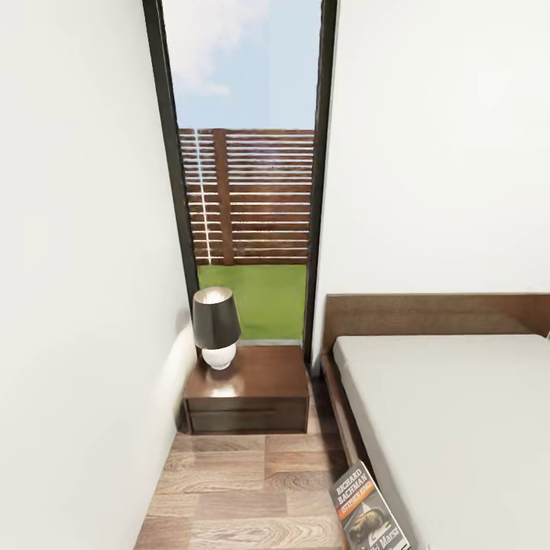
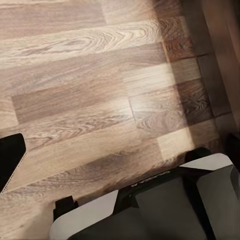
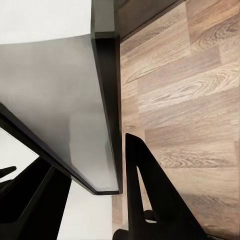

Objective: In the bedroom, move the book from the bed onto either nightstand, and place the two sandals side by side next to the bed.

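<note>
The book (image 1: pixel 365 512), with its dark "RICHARD BACHMAN" cover, hangs tilted at the bed's near left edge, over the wooden frame. In the right wrist view the book (image 3: pixel 75 100) appears edge-on as a grey slab of pages with a dark cover, and my right gripper (image 3: pixel 67 155) is shut on it, one black finger (image 3: pixel 147 195) on each side. The nightstand (image 1: pixel 252 382) stands ahead against the window, left of the bed (image 1: pixel 458 420). My left gripper (image 2: pixel 122 145) hangs open over bare plank floor. The sandals are out of view.
A black-shaded lamp (image 1: pixel 216 325) occupies the nightstand's left half, leaving its right half bare. A tall dark-framed window (image 1: pixel 248 191) is behind it and a white wall (image 1: pixel 76 305) closes the left side. A narrow strip of floor (image 1: pixel 244 489) leads to the nightstand. My base (image 2: pixel 150 210) is below the left gripper.
</note>
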Available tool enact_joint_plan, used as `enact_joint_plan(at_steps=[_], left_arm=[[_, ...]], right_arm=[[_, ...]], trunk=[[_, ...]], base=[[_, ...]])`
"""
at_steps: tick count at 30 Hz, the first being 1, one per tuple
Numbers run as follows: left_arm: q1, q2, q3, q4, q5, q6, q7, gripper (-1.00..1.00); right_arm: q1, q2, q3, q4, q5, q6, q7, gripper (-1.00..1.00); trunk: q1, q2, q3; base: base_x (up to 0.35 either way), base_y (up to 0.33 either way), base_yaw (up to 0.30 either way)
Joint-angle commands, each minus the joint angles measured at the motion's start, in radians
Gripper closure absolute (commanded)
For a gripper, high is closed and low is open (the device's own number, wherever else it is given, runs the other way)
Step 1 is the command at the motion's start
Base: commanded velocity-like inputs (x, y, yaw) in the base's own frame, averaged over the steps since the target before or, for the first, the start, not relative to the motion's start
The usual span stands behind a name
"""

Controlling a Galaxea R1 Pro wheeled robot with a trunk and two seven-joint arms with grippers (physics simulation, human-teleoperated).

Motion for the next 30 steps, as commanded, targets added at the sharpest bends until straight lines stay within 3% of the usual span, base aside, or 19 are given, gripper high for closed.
enact_joint_plan(at_steps=[1,30], left_arm=[[-0.001,0.0,-0.008,0.001,0.008,-0.004,-0.003,-1.0],[-0.001,0.0,-0.009,0.001,0.008,-0.004,-0.003,-1.0]], right_arm=[[-0.001,0.0,0.004,-0.001,-0.012,0.006,0.003,1.0],[-0.001,0.0,0.004,-0.001,-0.012,0.006,0.003,1.0]], trunk=[[0.001,-0.002,-0.002],[0.001,-0.002,-0.002]], base=[[0.331,0.0,0.0],[0.331,0.0,0.0]])
